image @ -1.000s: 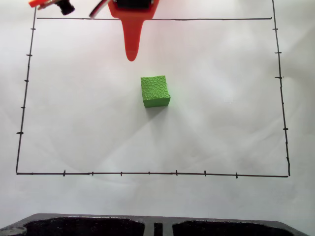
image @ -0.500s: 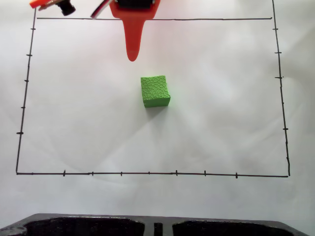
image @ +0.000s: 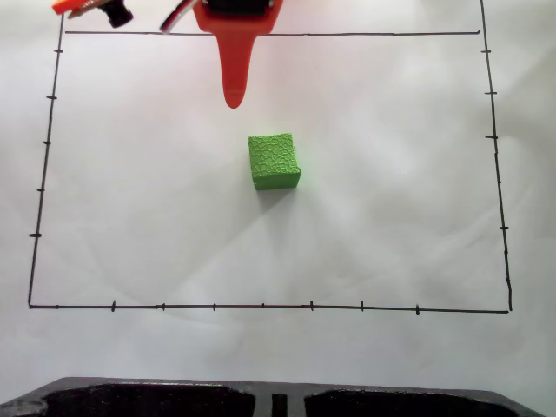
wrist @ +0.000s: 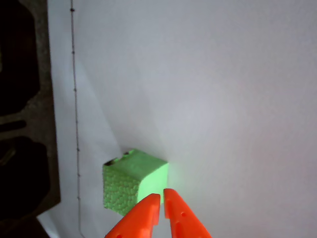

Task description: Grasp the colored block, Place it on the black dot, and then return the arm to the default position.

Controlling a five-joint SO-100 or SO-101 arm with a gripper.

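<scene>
The green cube (image: 274,161) rests on white paper near the middle of the drawn rectangle in the fixed view. My orange gripper (image: 233,97) hangs at the top edge, its pointed tip apart from the cube, above and slightly left of it. In the wrist view the two orange fingertips (wrist: 151,202) almost touch, so the gripper (wrist: 159,199) is shut with nothing held. The cube (wrist: 132,181) lies just beyond them. The black dot is hidden or out of view.
A thin black border line with tick marks (image: 261,306) frames the paper. A dark moulded tray (image: 278,400) lies along the bottom edge of the fixed view, and at the left of the wrist view (wrist: 22,124). A small camera (image: 113,12) sits top left.
</scene>
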